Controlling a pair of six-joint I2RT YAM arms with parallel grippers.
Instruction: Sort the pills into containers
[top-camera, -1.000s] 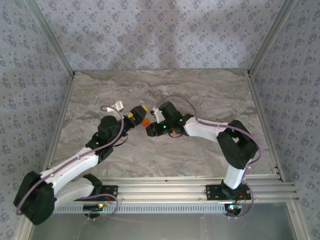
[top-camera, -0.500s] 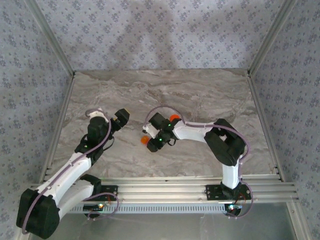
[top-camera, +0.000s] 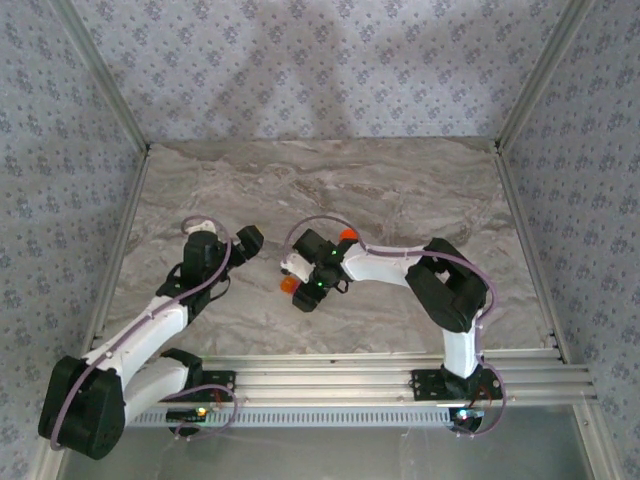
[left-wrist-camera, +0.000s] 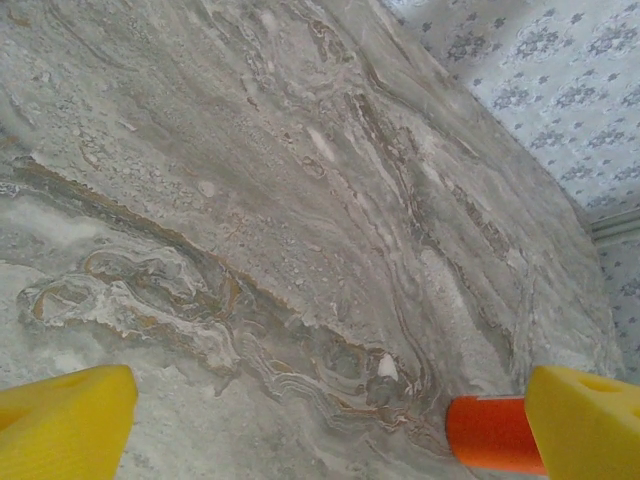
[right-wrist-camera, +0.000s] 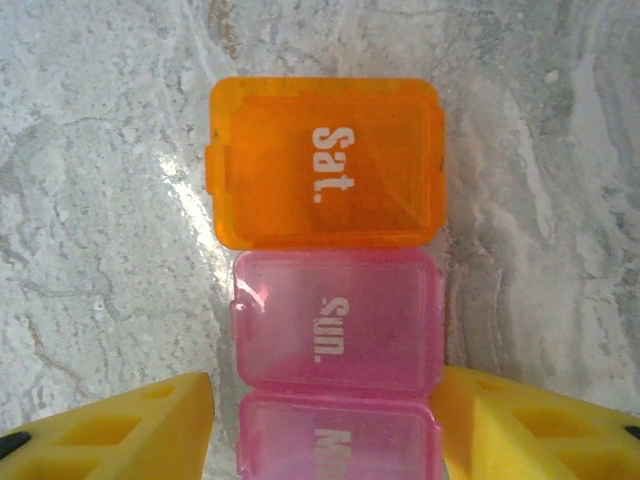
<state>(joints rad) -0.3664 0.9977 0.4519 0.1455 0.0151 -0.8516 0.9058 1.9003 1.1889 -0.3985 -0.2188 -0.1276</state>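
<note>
The containers lie flat on the marble table: an orange box marked "Sat." (right-wrist-camera: 325, 160), joined to a pink box marked "Sun." (right-wrist-camera: 338, 320) and a second pink box (right-wrist-camera: 338, 445). My right gripper (right-wrist-camera: 325, 390) straddles the pink boxes with its jaws open; there is a small gap at the left finger (right-wrist-camera: 130, 430), while the right finger sits against the box. From above, the orange box (top-camera: 290, 287) peeks out under the right gripper (top-camera: 294, 272). My left gripper (left-wrist-camera: 330, 400) (top-camera: 248, 240) is wide open and holds nothing.
An opaque orange bottle (left-wrist-camera: 495, 433) lies just beside the left gripper's right finger. An orange spot (top-camera: 347, 235) shows behind the right forearm. Metal frame rails (top-camera: 120, 250) and patterned walls border the table on three sides.
Both grippers met at the table's middle a second ago. The left arm pulled back to the left; the right gripper came down toward me with the containers and its jaws opened.
</note>
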